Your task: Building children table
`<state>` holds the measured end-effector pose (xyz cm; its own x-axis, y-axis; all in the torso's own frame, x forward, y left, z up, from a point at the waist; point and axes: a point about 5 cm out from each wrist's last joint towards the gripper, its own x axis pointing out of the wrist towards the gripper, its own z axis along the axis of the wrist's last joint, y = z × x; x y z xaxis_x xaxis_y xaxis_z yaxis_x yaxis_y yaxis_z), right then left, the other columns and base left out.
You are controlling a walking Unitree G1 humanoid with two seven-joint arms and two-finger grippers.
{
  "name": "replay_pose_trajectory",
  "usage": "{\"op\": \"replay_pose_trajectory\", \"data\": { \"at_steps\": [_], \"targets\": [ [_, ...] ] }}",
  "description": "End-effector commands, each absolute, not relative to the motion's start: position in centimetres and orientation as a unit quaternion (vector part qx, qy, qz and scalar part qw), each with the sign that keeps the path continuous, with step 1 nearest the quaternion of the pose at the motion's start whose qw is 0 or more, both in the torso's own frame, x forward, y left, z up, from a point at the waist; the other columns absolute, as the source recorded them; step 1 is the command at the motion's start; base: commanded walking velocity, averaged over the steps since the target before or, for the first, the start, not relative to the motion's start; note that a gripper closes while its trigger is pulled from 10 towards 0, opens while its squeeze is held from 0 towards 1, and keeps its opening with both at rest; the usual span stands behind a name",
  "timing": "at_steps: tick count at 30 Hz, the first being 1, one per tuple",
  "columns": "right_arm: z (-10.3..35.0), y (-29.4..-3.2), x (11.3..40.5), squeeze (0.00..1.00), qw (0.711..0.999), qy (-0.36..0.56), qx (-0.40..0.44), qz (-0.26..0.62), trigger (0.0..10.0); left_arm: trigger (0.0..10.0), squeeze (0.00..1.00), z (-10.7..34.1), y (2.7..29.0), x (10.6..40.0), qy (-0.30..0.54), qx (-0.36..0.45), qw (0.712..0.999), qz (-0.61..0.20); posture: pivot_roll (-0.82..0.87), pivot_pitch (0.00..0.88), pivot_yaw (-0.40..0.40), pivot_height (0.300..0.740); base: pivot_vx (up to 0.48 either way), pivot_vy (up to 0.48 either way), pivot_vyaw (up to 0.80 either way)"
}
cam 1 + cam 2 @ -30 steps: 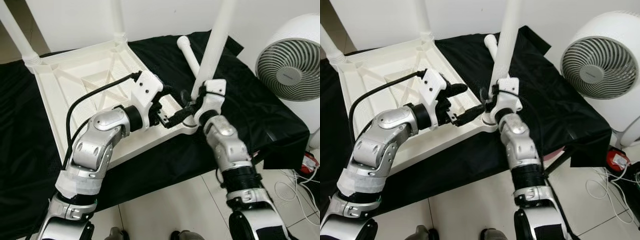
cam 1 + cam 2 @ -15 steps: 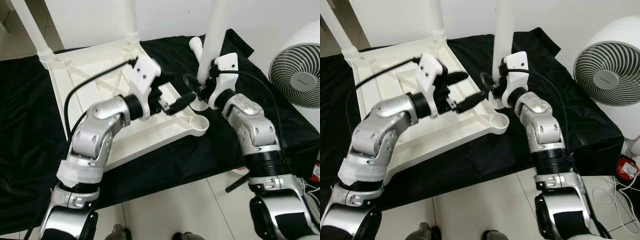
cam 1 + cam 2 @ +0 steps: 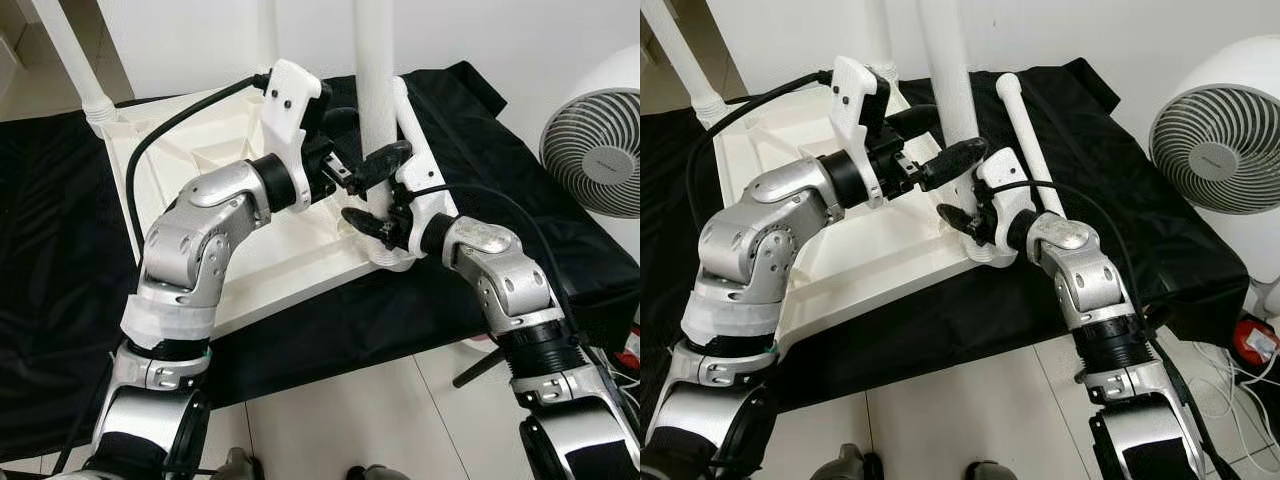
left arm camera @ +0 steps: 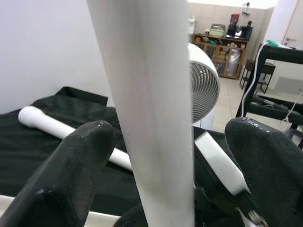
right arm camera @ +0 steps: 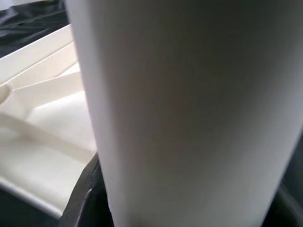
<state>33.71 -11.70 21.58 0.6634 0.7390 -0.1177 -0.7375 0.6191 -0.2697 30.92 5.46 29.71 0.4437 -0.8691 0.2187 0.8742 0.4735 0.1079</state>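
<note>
A white children's table top (image 3: 290,248) lies upside down on black cloth. One white table leg (image 3: 375,70) stands upright at its near right corner. My right gripper (image 3: 378,212) is shut on the leg's lower end, just above the corner socket. Higher up, my left gripper (image 3: 937,135) is open, one black finger on each side of the leg (image 4: 147,94) with small gaps. The right wrist view has the leg (image 5: 189,94) pressed close against the camera. A loose leg (image 3: 1025,130) lies on the cloth behind the corner.
Two more legs (image 3: 65,50) (image 3: 265,30) stand in the table's far corners. A white fan (image 3: 595,150) stands on the floor at the right, with cables (image 3: 1240,385) near it. The black cloth (image 3: 60,250) ends at tiled floor near my feet.
The right gripper has brought the upright leg back over the table's near corner. The left gripper has risen and now straddles the leg. The head camera has shifted.
</note>
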Motion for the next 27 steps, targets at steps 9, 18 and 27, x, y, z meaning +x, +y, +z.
{"op": "replay_pose_trajectory", "data": {
  "at_steps": [9, 18, 27],
  "targets": [
    [21.7, -11.5, 33.5, 0.0, 0.889, -0.013, -0.18, 0.421, 10.0, 10.0, 0.0, 30.2, 4.5, 31.7, -0.072, -0.043, 0.859, -0.505, -0.05, 0.086, 0.031, 0.74, 0.0, 0.0, 0.0],
    [22.1, -11.7, 34.2, 0.0, 0.9, -0.023, -0.182, 0.396, 10.0, 0.0, 0.0, 30.8, 5.1, 33.0, -0.052, -0.115, 0.871, -0.476, -0.04, 0.086, 0.033, 0.74, 0.0, 0.0, 0.0],
    [22.2, -11.6, 34.6, 0.0, 0.913, -0.025, -0.158, 0.375, 10.0, 0.0, 0.0, 31.9, 5.0, 32.8, -0.072, -0.119, 0.874, -0.466, -0.05, 0.078, 0.034, 0.74, 0.0, 0.0, 0.0]
  ]
}}
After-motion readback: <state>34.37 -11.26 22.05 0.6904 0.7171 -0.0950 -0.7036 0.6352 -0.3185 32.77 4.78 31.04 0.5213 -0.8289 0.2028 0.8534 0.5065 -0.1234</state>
